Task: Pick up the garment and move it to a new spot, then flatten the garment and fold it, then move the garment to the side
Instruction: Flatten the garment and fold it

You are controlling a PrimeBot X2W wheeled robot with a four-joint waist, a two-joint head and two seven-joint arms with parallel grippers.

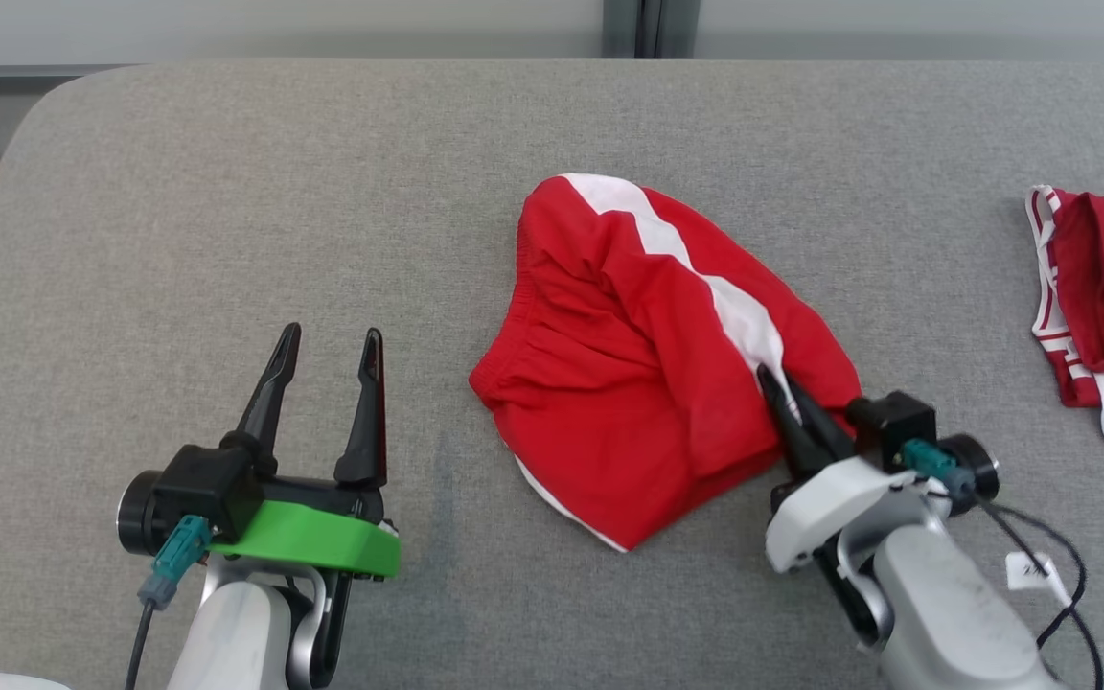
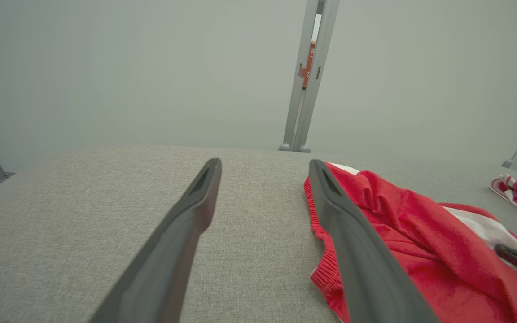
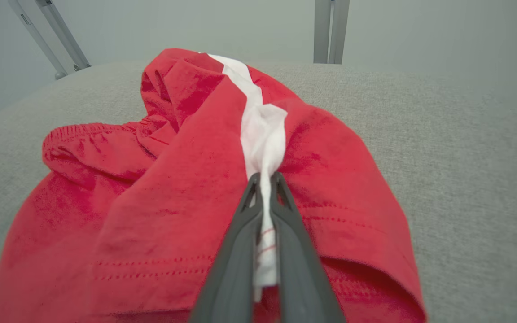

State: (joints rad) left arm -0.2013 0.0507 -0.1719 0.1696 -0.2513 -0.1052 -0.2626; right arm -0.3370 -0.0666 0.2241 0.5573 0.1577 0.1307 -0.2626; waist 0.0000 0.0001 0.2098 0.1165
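Pinching the red garment (image 3: 173,215) by its white stripe, the right gripper (image 3: 265,179) is clamped; left gripper (image 1: 330,347) gapes empty.

Soft, even light falls from above, bright enough that the weave of the grey table (image 1: 226,192) reads in the head view. Shadows are faint: a pale smudge lies right of the left gripper (image 1: 333,331) at lower left, and darker creases sit within the garment (image 1: 609,402) at centre. Both wrist views bow the table's far edge and tilt the posts (image 3: 50,38) near the upper corners. Their fingers (image 2: 159,278) blur toward the bottom edge, and the wall (image 2: 106,67) behind looks hazy.
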